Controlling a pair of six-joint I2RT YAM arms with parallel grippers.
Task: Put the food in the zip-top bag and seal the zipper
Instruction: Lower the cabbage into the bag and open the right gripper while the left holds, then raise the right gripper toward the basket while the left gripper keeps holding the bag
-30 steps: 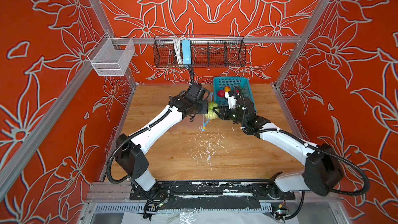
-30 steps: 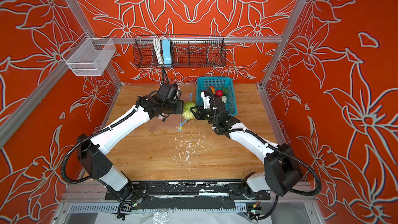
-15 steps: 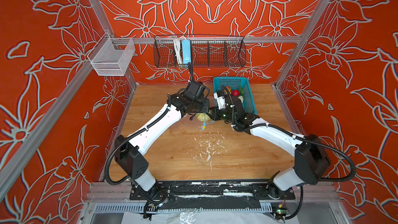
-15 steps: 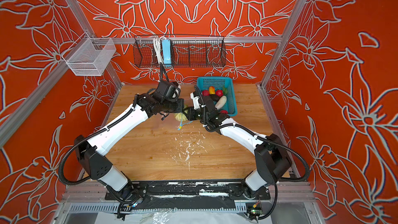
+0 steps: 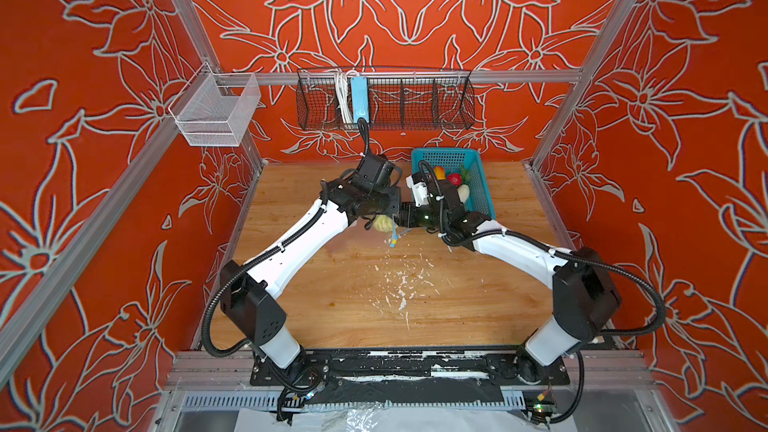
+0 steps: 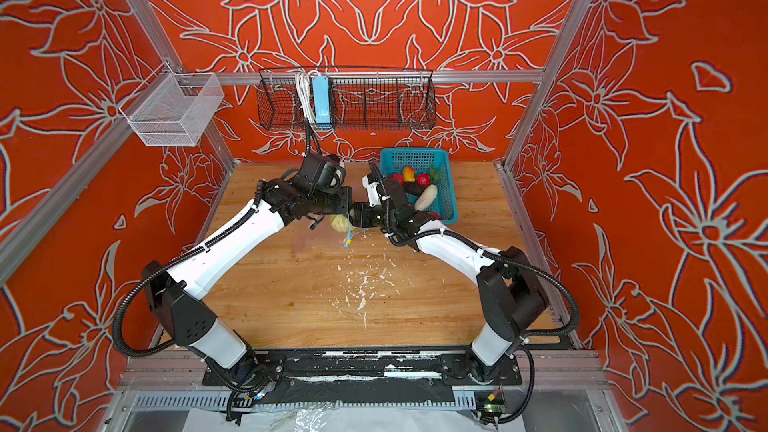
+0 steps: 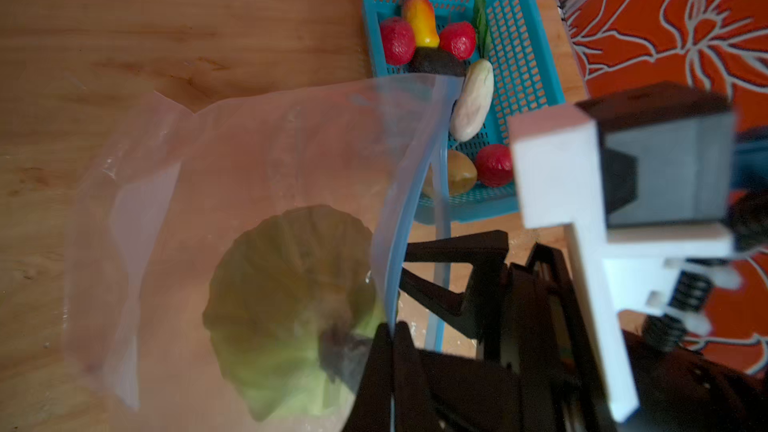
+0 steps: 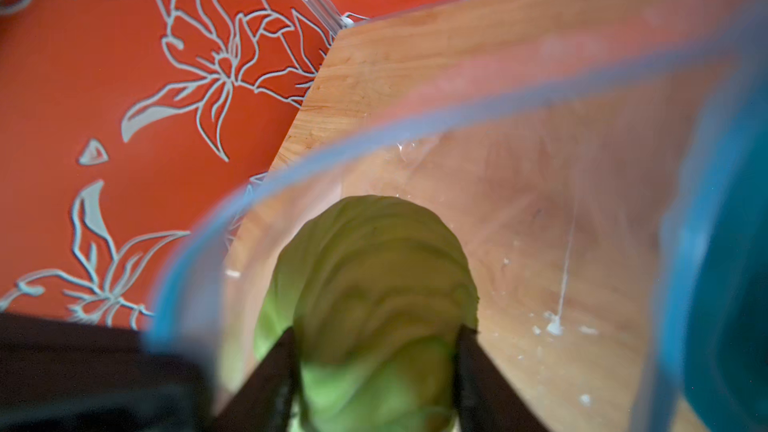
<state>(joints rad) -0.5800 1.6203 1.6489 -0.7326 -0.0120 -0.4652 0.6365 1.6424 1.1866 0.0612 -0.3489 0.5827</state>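
Green cabbage (image 8: 374, 268), right claw (image 8: 379, 329) now inside bag (image 7: 249, 151).

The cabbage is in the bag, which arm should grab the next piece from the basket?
Right. The left gripper is shut on the mouth edge of the zip-top bag, holding it open; the right gripper, jaws flanking the cabbage, sits beside the basket and probably backs out.

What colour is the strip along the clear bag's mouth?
Light blue. The zipper shows best in the right wrist view.
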